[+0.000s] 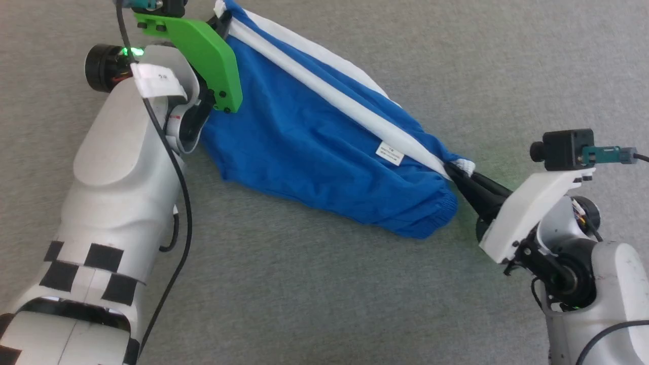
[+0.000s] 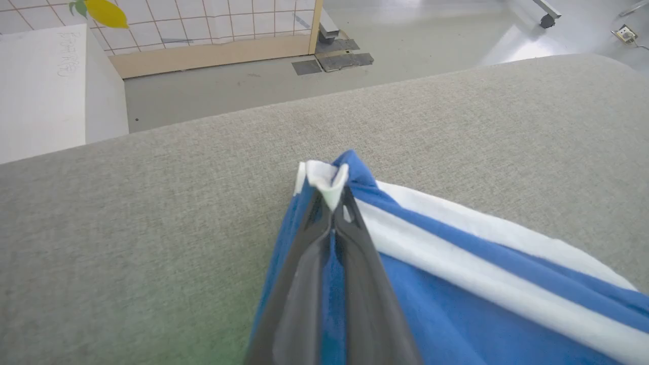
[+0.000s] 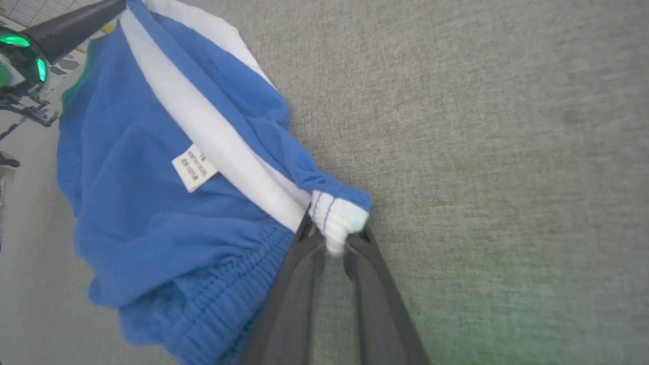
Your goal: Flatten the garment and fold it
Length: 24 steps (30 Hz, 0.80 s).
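The left jaws are pressed together on a corner of the garment (image 1: 314, 147). In the left wrist view a small white fold of hem (image 2: 324, 180) pokes out past their tips, with blue cloth caught in the slit between them. The right jaws likewise pinch cloth: a white nub at the end of the side stripe (image 3: 337, 223), right where the ribbed waistband (image 3: 228, 309) begins.

Outward from each grip, the white stripe (image 1: 324, 96) runs nearly straight from one pair of jaws to the other. That gives the shorts' long axis: far left at the left arm's grip, near right at the right arm's. Each arm has its own end, so neither needs to reach across.

The loose material all lies on one side of that line. The blue body, with its small white tag (image 1: 390, 153), bellies out toward the near left and bunches at the waistband end, over the grey tabletop (image 1: 304, 304). On the far-right side of the stripe there is just a narrow band of white and blue. I cannot tell how much of the cloth rests on the surface and how much hangs from the grips.

In my judgement flattening depends on that lopsidedness. Pulling the two ends apart along the diagonal would only tighten the stripe, whereas drawing the held edge toward the far right should make the slack body trail out flat.
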Tool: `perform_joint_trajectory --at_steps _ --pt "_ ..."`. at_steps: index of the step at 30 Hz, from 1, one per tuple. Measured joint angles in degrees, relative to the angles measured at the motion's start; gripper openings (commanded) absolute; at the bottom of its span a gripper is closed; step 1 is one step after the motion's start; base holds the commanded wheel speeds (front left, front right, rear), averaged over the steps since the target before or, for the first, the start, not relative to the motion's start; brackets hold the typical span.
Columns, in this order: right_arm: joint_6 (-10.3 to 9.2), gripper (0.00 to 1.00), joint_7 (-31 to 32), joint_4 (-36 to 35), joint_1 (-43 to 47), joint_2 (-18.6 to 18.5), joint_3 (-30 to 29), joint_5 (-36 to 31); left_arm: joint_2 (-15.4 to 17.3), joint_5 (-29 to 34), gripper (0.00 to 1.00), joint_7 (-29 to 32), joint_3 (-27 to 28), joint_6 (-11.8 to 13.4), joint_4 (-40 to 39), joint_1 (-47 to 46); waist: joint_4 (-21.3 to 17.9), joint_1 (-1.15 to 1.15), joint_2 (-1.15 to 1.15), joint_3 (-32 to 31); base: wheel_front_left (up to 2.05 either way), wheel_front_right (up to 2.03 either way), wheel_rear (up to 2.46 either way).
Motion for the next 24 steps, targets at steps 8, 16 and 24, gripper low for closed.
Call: perform_joint_trajectory --at_steps 8,16,24 --pt "0.01 1.0 -2.4 0.4 -0.4 0.0 3.2 2.7 0.6 0.3 1.0 -1.7 -0.1 0.1 4.1 -1.3 -2.9 0.0 0.0 1.6 0.0 0.0 0.0" --pt "-0.04 1.0 -5.6 -2.3 3.9 0.0 1.8 2.5 0.6 -0.2 1.0 -5.7 1.3 1.5 6.6 -1.7 -2.1 0.0 0.0 -1.5 0.0 0.0 0.0" --pt "-0.04 1.0 -7.5 -10.1 10.1 -0.1 -4.8 -7.4 2.2 -1.2 1.0 -15.5 2.8 0.5 3.2 2.6 -0.3 0.0 0.0 -7.7 0.0 0.0 0.0"
